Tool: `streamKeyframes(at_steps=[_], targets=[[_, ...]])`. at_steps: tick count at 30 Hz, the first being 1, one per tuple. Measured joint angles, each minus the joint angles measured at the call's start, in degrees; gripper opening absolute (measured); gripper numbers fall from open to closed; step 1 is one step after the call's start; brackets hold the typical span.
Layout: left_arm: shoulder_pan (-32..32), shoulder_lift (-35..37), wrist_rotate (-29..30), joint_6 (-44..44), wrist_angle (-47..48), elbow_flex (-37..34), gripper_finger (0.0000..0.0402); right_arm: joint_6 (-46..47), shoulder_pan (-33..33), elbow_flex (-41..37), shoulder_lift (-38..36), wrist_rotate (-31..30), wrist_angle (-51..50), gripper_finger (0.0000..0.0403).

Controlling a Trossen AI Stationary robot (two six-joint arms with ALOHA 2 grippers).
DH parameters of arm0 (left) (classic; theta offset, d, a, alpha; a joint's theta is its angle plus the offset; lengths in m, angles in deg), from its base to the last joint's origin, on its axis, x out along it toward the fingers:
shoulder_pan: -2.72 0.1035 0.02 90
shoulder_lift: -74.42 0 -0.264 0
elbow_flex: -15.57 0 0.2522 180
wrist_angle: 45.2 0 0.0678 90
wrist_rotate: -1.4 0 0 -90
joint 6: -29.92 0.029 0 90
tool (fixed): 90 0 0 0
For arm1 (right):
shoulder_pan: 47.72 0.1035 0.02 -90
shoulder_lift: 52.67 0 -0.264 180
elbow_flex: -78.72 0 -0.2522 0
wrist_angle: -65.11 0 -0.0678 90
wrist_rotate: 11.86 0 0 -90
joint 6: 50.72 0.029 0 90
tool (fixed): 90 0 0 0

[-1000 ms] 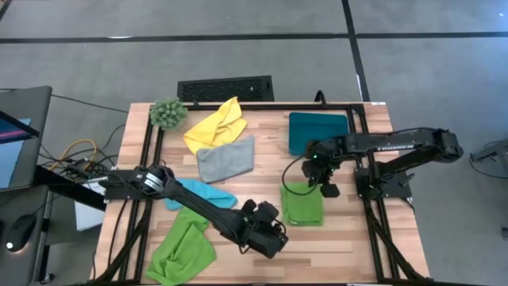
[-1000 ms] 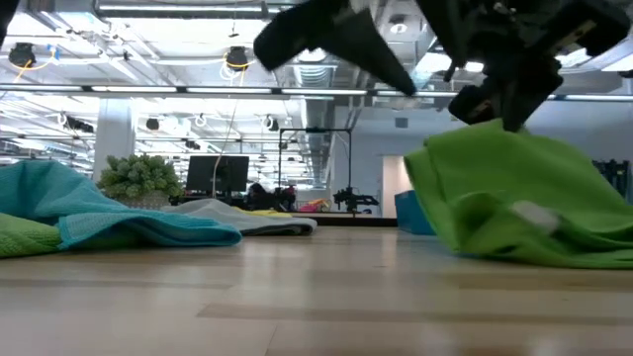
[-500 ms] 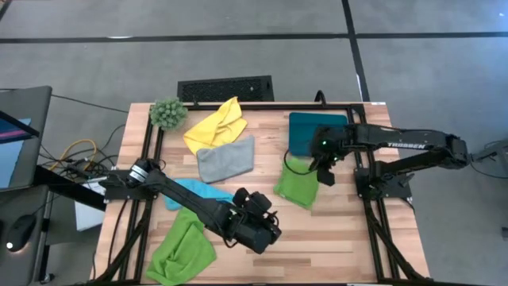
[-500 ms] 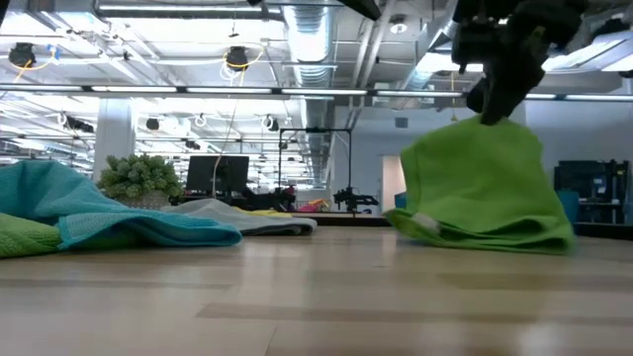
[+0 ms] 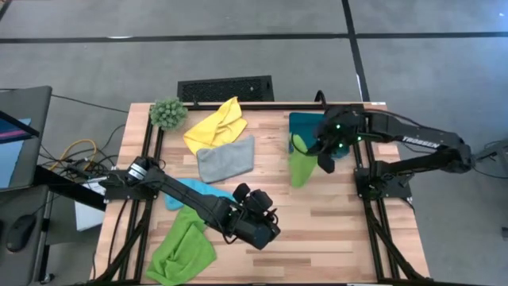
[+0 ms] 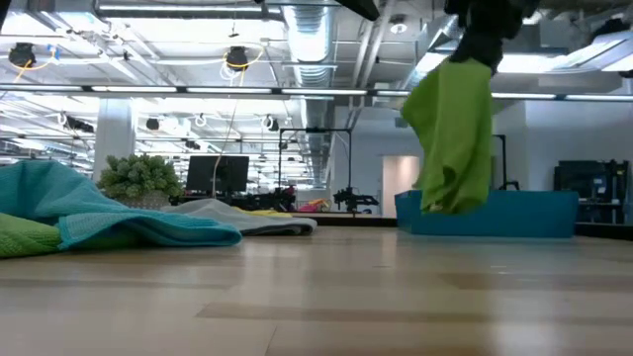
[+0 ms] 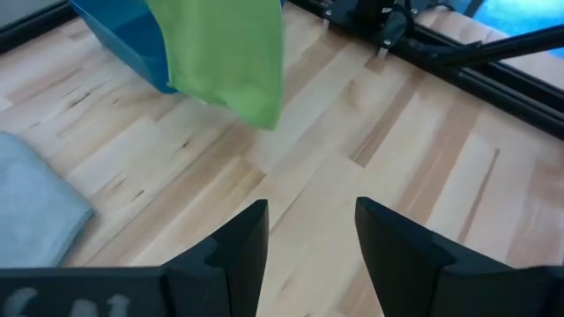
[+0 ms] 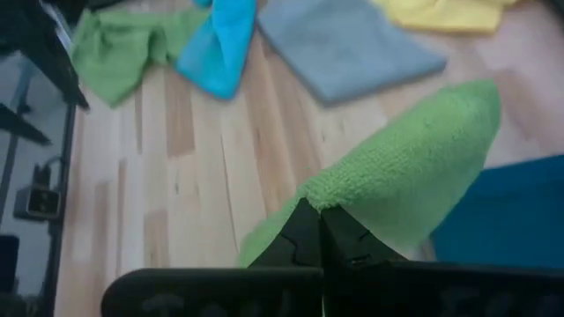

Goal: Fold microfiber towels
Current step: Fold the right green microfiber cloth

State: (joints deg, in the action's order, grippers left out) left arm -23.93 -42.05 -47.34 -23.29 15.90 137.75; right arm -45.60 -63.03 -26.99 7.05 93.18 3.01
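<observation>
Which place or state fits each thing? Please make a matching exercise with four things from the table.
Things:
1. folded green towel
2. teal bin
3. grey towel
4. left hand

Places or states:
A. lying flat between the yellow towel and the light blue towel
B. open, holding nothing, over bare wood
C. hanging in the air from the shut right hand
D. standing open at the table's far right corner

Pairs: 1-C, 2-D, 3-A, 4-B
</observation>
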Motion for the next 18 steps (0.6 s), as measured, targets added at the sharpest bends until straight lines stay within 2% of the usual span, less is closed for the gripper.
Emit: streamKeyframes(at_steps=[6, 9, 18], targets=[[0.02, -0.04, 0.08, 0.09, 0.25, 0.48, 0.0164, -1.19, -4.17, 5.18, 0.00, -0.28, -0.65, 0.0001], [0.02, -0.07, 0.08, 0.02, 0.16, 0.48, 0.0164, -2.75, -7.13, 7.32, -0.02, -2.43, -1.41, 0.0001], [0.20, -0.07, -0.05, -0.46, -0.02, 0.48, 0.0164, -9.34, -18.29, 10.81, 0.65, -3.23, -2.19, 0.0001]])
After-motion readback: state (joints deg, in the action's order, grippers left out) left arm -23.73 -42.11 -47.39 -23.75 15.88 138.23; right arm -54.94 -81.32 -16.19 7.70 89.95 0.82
